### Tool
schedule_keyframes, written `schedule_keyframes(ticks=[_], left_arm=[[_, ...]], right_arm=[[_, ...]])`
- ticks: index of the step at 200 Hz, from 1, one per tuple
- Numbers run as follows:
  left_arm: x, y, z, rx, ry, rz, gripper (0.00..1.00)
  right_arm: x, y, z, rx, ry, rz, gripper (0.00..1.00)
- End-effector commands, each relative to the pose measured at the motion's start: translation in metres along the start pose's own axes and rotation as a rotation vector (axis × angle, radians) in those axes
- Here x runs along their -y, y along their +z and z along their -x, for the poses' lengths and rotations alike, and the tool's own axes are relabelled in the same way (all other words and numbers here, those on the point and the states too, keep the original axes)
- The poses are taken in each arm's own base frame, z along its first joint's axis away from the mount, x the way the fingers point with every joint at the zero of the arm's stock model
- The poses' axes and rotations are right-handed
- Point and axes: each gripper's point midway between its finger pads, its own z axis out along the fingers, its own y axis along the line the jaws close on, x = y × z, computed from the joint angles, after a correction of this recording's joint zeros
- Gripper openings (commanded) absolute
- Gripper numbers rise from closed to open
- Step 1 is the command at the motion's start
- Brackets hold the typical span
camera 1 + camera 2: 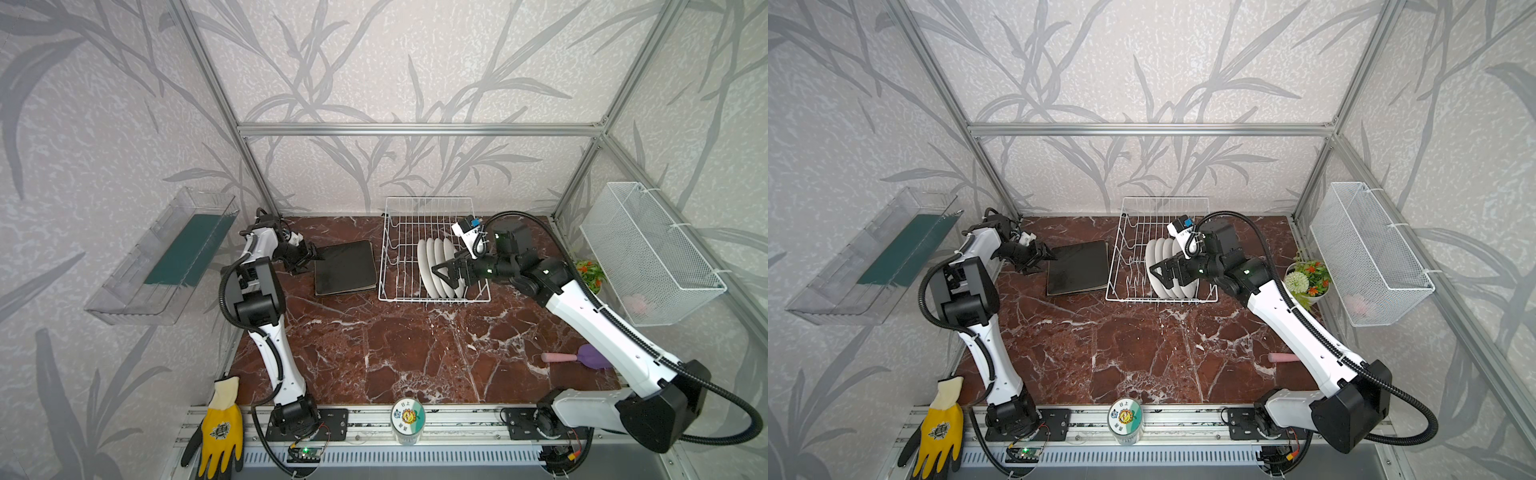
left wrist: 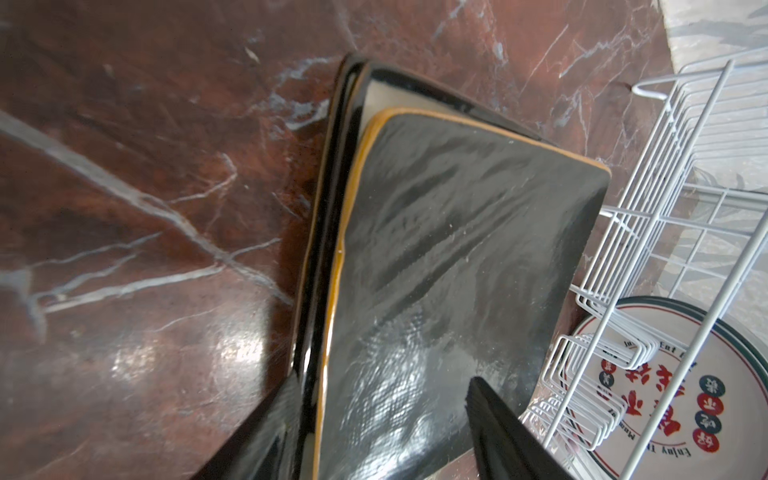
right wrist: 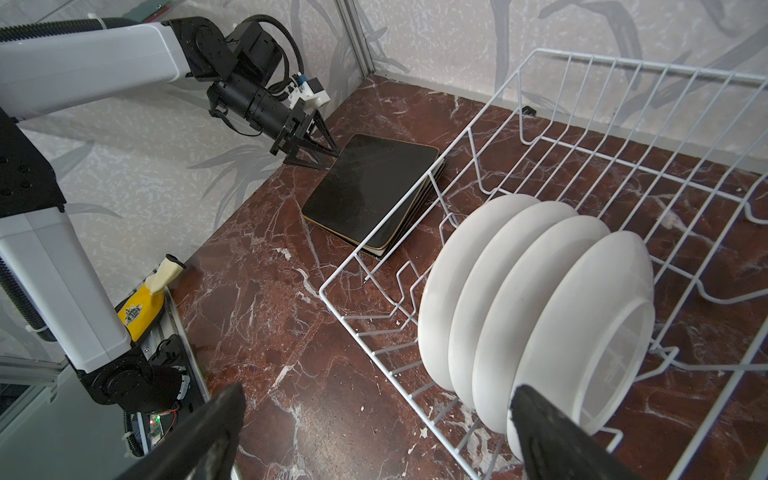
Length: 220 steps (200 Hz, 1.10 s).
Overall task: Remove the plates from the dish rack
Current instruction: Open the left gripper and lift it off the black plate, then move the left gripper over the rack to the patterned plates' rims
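White arm shells [image 1: 590,320], black joints [image 1: 259,309], ribbed black cable conduits [image 1: 223,295].

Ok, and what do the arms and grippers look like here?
The left arm and right arm match: white shell links joined by black joint housings, with black corrugated cable hose looped alongside. The left gripper and right gripper are black, with triangular open-frame jaws; a white camera block sits on each wrist.

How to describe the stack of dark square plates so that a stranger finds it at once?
Find the white wire dish rack at the back of the red marble table. Just left of it in both top views, a low stack lies flat. Unlike the round white plates standing in the rack, these are black and rounded-square.
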Motion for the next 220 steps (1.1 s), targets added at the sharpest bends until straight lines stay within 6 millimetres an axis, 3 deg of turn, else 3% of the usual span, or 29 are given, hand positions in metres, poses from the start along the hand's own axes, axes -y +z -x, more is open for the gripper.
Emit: schedule_keyframes(ticks=[1,45,84,122,127,139,195,220], left_arm=[[0.019,-0.030,0.008,0.096,0.023,0.008,0.78],[0.042,-0.048,0.010,0.191,0.055,-0.006,0.82],[0.075,-0.057,0.003,0.227,0.153,0.023,0.87],[0.108,-0.085,0.004,0.275,0.219,0.025,0.87],[0.113,-0.089,0.003,0.282,0.229,0.023,0.98],[0.125,-0.097,0.001,0.305,0.261,0.019,0.99],[0.180,-0.139,-0.029,0.413,0.457,-0.007,0.99],[0.196,-0.146,-0.048,0.491,0.508,-0.038,0.99]], right_arm=[[-0.002,-0.002,0.001,0.011,-0.005,-0.002,0.99],[0.005,-0.002,-0.001,0.009,-0.017,-0.052,0.99],[0.012,-0.004,0.000,0.016,-0.024,-0.098,0.99],[0.017,-0.014,0.001,0.043,-0.036,-0.147,0.99],[0.018,-0.015,0.002,0.049,-0.037,-0.154,0.99],[0.020,-0.018,0.002,0.064,-0.039,-0.169,0.99],[0.033,-0.039,0.006,0.103,-0.083,-0.289,0.99],[0.039,-0.046,0.008,0.164,-0.090,-0.327,0.99]])
